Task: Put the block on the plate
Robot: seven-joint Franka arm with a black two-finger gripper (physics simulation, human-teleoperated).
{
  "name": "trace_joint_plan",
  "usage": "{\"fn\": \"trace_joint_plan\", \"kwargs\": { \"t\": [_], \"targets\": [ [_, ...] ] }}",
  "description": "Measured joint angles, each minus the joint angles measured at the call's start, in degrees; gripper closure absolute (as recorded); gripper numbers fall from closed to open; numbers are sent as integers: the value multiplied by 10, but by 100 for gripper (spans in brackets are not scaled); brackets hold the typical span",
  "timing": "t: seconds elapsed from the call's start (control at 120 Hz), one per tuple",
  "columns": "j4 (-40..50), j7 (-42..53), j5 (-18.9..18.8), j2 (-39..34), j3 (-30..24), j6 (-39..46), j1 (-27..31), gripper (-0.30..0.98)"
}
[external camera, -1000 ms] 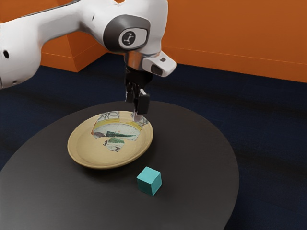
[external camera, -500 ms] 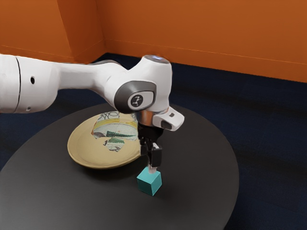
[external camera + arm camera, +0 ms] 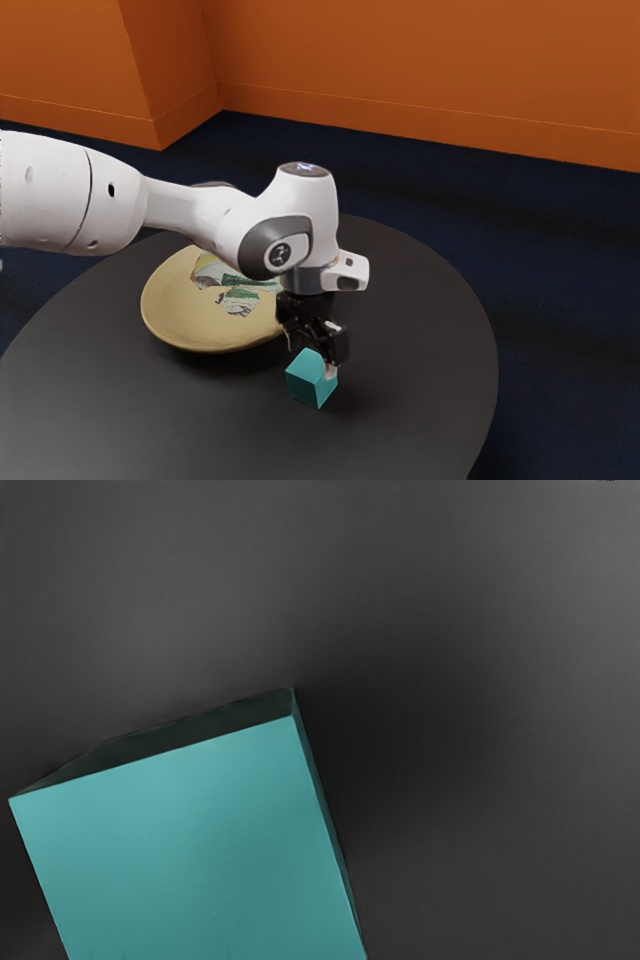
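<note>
Your gripper point(image 3: 322, 359) is down at the block point(image 3: 305, 382), on the table point(image 3: 420, 400) at the plate's point(image 3: 180, 320) four o'clock in the exterior view; you can't tell its opening or grip.

Round, dark table point(image 3: 425, 330) with a smooth top and curved edge. Directly on it lie a tan round plate point(image 3: 185, 318), decorated with a patterned, partly green motif, and a teal block point(image 3: 304, 383), near the plate's rim but apart from it.
</note>
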State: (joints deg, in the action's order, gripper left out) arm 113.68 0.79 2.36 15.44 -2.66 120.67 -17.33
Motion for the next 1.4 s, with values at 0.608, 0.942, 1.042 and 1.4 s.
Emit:
{"fn": "trace_joint_plan", "kwargs": {
  "t": [0.608,0.942,1.042,1.4],
  "targets": [
    [2,-90,9,46,13,43,-3,24],
    [0,-113,7,64,11,52,-6,28],
    [4,-119,8,47,10,53,-10,29],
    [11,-133,4,-69,12,55,8,30]
  ]
}}
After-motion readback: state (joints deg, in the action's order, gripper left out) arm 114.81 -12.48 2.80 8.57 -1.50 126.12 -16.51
